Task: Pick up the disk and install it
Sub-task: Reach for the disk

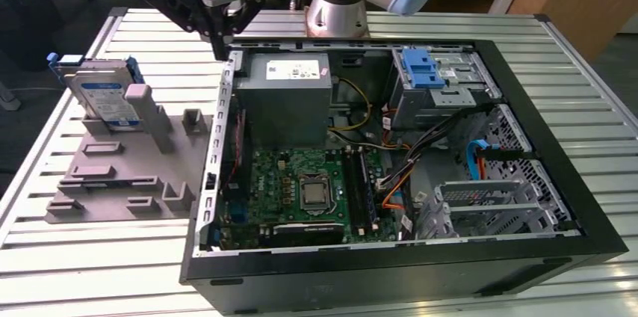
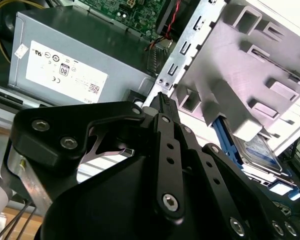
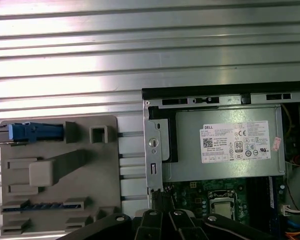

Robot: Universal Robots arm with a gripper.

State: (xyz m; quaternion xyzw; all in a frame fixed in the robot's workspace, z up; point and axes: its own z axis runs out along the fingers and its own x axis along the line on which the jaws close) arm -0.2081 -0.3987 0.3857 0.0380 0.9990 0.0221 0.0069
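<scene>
Exterior view shows the gripper (image 1: 217,48) poised above the computer case's (image 1: 558,152) metal side edge on the exterior view's left, just beside the grey power supply box (image 1: 284,100). Its fingers are drawn together to a single tip with nothing between them. The disk (image 1: 103,99) stands upright in a slot of the grey holder (image 1: 110,175), outside the case wall and apart from the gripper. Bare ribbed table (image 1: 90,265) surrounds the holder. In the second wrist view the closed fingertips (image 2: 162,102) sit near the case's perforated edge rail (image 2: 182,55).
</scene>
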